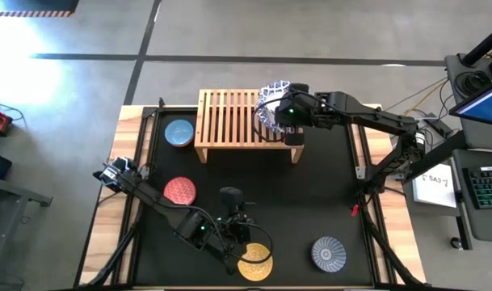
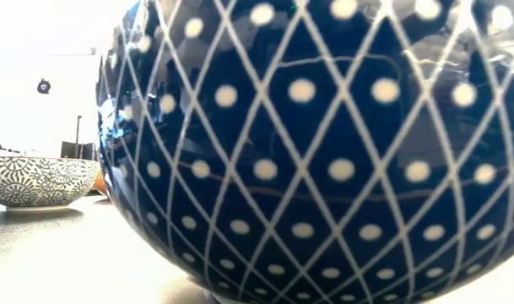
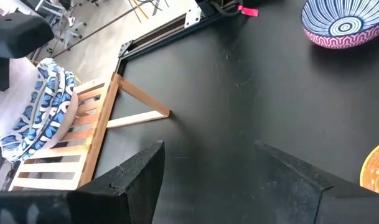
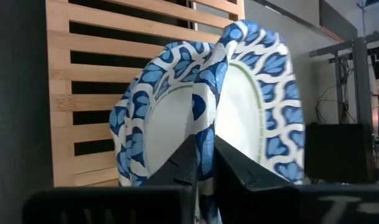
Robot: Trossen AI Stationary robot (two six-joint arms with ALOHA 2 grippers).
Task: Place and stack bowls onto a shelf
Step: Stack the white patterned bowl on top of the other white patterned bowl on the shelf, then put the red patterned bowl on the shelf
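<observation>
The light-wood slatted shelf (image 1: pixel 237 121) stands at the table's far middle. Over its far right corner my right gripper (image 1: pixel 271 113) is shut on a white bowl with a blue-patterned rim (image 1: pixel 275 99), which is tilted steeply; its lower part is at the slats (image 3: pixel 65 121). A blue bowl (image 1: pixel 179 133), a red bowl (image 1: pixel 179 191), a yellow bowl (image 1: pixel 255 263) and a ribbed grey bowl (image 1: pixel 329 253) sit on the black mat. My left gripper (image 1: pixel 239 234) hangs open above the mat, just beyond the yellow bowl, with nothing between its fingers (image 3: pixel 139 174). My right gripper pinches the bowl's blue-patterned rim (image 4: pixel 205 121) between its two fingers (image 4: pixel 183 162), which slant down toward the shelf from the right. White bowl faces show on both sides of the pinched strip. The bowl stands tilted on edge; whether it rests on the slats I cannot tell.
A large dark-blue bowl with white diamonds and dots (image 2: pixel 324 143) fills the low view, with a grey-patterned bowl (image 2: pixel 37 179) beside it. Bare black mat (image 3: pixel 239 93) lies between the shelf and the near bowls. A keyboard and papers (image 1: pixel 472 182) sit beyond the table's right edge.
</observation>
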